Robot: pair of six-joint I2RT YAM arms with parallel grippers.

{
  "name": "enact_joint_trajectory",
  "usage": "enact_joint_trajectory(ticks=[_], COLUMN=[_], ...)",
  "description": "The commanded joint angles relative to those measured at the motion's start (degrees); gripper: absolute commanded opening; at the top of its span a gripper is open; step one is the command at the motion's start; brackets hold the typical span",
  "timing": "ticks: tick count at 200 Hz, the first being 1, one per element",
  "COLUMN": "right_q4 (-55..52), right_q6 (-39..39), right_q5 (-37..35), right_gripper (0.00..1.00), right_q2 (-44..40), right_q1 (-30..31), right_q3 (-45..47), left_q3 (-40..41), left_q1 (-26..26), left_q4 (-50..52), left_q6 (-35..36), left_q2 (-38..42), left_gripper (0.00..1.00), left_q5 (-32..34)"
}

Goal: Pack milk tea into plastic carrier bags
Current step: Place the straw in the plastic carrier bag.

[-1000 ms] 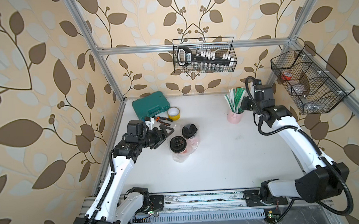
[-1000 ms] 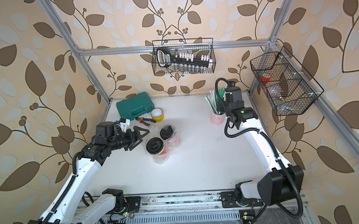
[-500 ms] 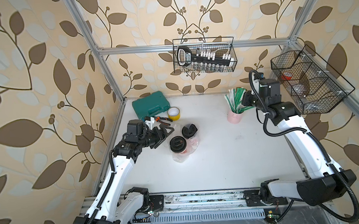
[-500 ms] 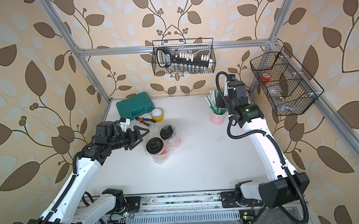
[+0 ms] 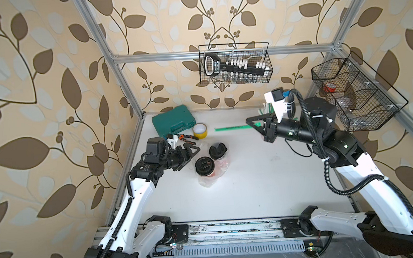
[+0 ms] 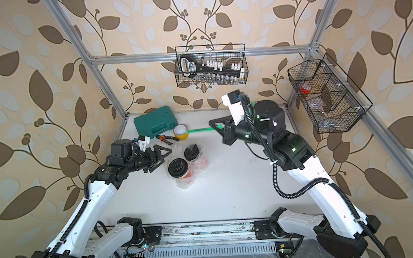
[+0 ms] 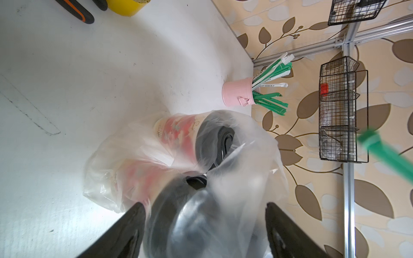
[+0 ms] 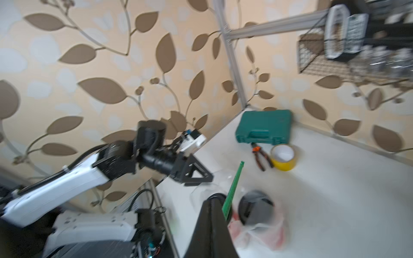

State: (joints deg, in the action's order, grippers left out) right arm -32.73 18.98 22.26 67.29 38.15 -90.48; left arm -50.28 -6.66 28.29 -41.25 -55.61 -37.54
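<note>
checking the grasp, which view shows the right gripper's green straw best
A top view: the green straw shows clearly along its length, held in the shut right gripper. Right wrist shows it blurred, foreshortened; left wrist only a blurred end.

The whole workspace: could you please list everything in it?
bag: one, clear, mid-table
cups: two, red with black lids, inside the bag
case: one, green, back left
tape roll: one, yellow, beside the case
pliers: one, black-orange, beside the tape roll
pot: one, pink, back right, holding straws
straw: one, green, in the right hand
baskets: two, black, on the walls
left hand: one, black, open beside the cups
right hand: one, black, shut on the straw
</note>
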Motion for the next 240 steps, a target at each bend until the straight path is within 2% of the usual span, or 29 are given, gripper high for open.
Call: enact_joint_trajectory(ticks=[1, 33, 77, 240], right_q4=[-6.4, -19.0, -26.0, -32.3], right_q6=[1.4, -0.8, -2.0, -5.0], right_q5=[3.8, -2.6, -5.8, -13.9], right_gripper=[0.0, 0.0, 0.0, 0.0], right_q2=[2.3, 8.2, 11.5, 24.4], right_q1=[4.6, 10.5, 11.2, 14.1], right_q3=[-2.3, -9.5, -13.3, -23.3], left_q3=[-1.4, -1.5, -1.5, -1.0], left_q1=[0.5, 0.6, 0.6, 0.6], left_q4=[-1.7, -2.0, -2.7, -4.6], left_q6=[0.6, 0.6, 0.1, -0.4], left_q2=[0.0, -0.2, -0.4, -0.6], left_gripper=[0.83, 0.82, 0.8, 0.76], left_q5=[-1.8, -2.0, -2.5, -4.5])
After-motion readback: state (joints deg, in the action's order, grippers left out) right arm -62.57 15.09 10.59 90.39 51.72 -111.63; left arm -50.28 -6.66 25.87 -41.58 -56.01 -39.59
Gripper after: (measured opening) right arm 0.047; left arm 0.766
